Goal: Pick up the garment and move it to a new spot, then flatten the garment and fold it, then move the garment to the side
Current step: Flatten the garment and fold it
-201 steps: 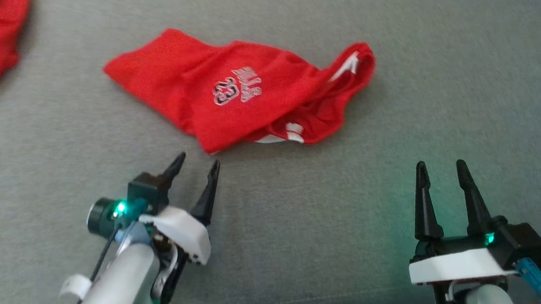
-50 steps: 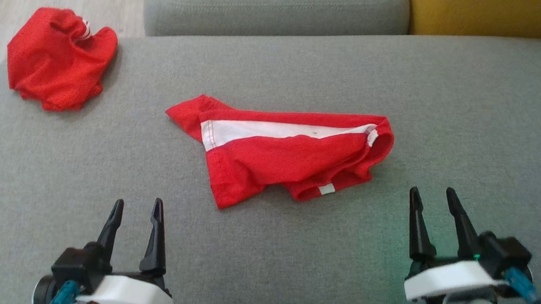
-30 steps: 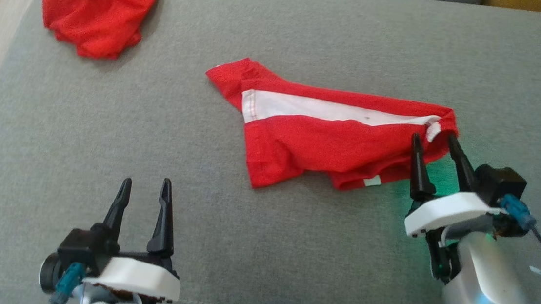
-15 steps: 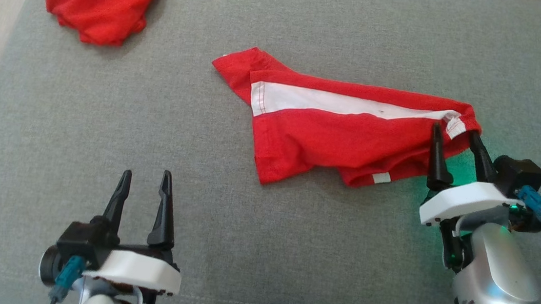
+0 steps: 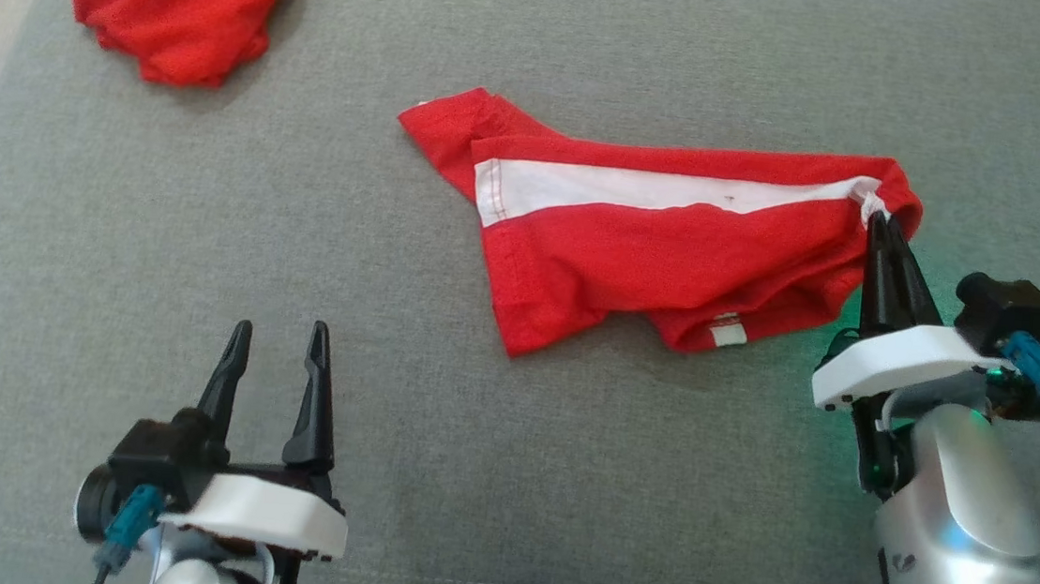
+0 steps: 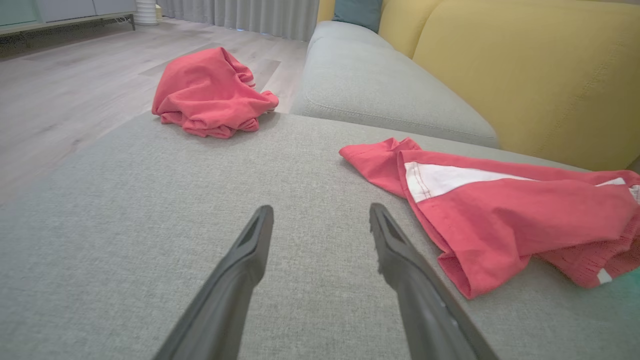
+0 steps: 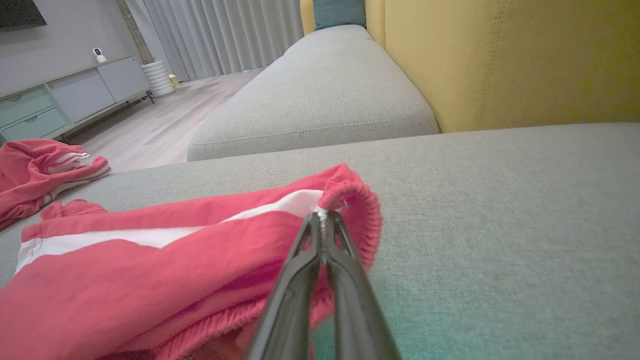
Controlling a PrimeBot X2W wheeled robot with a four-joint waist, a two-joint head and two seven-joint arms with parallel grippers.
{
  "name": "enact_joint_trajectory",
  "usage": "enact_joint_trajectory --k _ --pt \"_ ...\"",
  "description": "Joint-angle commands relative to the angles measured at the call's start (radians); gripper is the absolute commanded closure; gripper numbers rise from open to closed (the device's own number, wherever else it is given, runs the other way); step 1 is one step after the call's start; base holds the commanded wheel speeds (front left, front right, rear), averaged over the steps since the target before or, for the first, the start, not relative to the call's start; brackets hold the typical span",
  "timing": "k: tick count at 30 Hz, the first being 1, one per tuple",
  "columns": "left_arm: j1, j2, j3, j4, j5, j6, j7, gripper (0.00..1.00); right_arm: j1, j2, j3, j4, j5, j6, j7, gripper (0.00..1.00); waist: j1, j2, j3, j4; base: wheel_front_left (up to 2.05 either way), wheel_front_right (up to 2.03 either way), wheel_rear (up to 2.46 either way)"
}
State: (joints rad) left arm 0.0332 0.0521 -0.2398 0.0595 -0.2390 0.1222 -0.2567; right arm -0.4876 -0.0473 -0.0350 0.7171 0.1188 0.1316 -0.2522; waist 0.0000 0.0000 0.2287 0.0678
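Grey sofa cushion [image 5: 560, 484], wood floor [image 6: 60, 90]; right gripper [image 5: 881, 220] tight on garment [image 5: 655, 257], left gripper [image 5: 281, 328] apart.

Saw matt red cloth in the garment [image 5: 673, 258], coarse grey weave on the sofa cushion [image 5: 560, 484], glossy silver shell on the right forearm [image 5: 961, 528].

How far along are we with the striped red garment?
Done: nothing yet; the red fabric garment with a white stripe lies rumpled on the grey sofa cushion. In hand: the right hand is shut on its gathered end. The left hand is open. Left: lifting, moving, flattening, folding, setting aside.
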Motion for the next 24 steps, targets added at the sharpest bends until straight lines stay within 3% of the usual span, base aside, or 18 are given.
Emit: enact_joint_trajectory --k 1,12,24 --pt "-0.045 -0.002 0.035 -0.026 0.007 -0.008 -0.005 0.0 -0.013 -0.003 0.033 -0.046 -0.014 -0.001 -0.01 1.0 0.0 0.0 -0.005 -0.009 0.0 0.0 0.0" --pt "-0.2 -0.002 -0.075 0.105 -0.085 -0.057 0.01 0.0 0.117 -0.003 0.159 -0.191 -0.023 -0.001 -0.01 1.0 0.0 0.0 -0.025 -0.083 0.0 0.0 0.0" --pt "-0.51 -0.002 -0.093 0.464 -0.291 -0.076 0.198 0.0 0.137 -0.003 0.25 -0.266 0.019 -0.001 -0.01 1.0 0.0 0.0 0.016 -0.163 0.0 0.0 0.0"
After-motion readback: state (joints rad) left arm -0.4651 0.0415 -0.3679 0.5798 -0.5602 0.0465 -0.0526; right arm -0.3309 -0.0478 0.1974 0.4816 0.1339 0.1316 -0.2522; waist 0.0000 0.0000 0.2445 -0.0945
